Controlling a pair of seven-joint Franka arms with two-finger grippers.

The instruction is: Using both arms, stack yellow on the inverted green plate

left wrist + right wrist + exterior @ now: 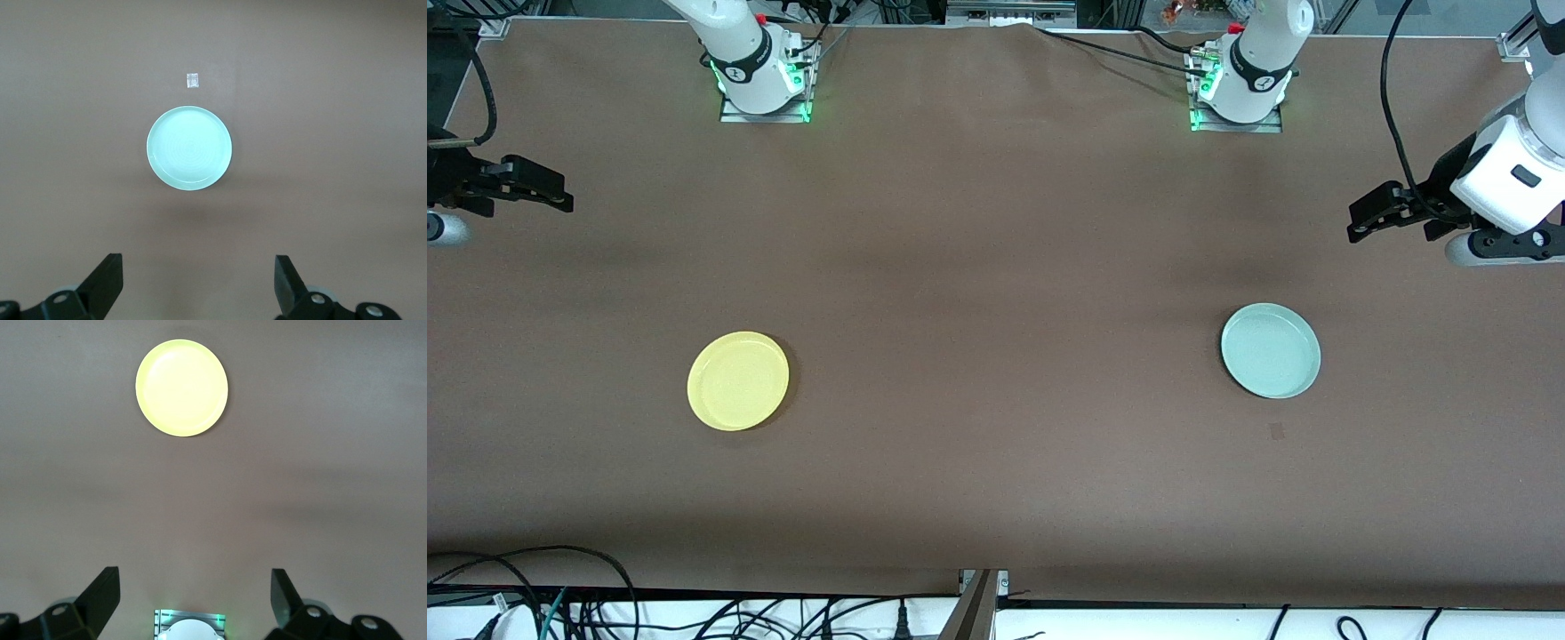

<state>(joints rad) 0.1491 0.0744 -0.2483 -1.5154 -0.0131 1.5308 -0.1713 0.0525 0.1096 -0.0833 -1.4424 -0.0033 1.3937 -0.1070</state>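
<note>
The table (996, 267) is covered in a plain, dull brown, with no pattern, only some soft darker shadows across it. The yellow plate (738, 380) is bright lemon yellow, one single colour, a little paler in its flat middle. The green plate (1270, 350) is pale mint green, almost white-green in the left wrist view, and it shows faint round rings on its inner face. Beside it on the brown there is a small patch (1276, 431), darker in the front view and whitish in the left wrist view. Both arms are white with black bands. The left gripper (1371, 219) is black, and the right gripper (543, 188) is black too. The arm bases (765, 98) give a green light.
</note>
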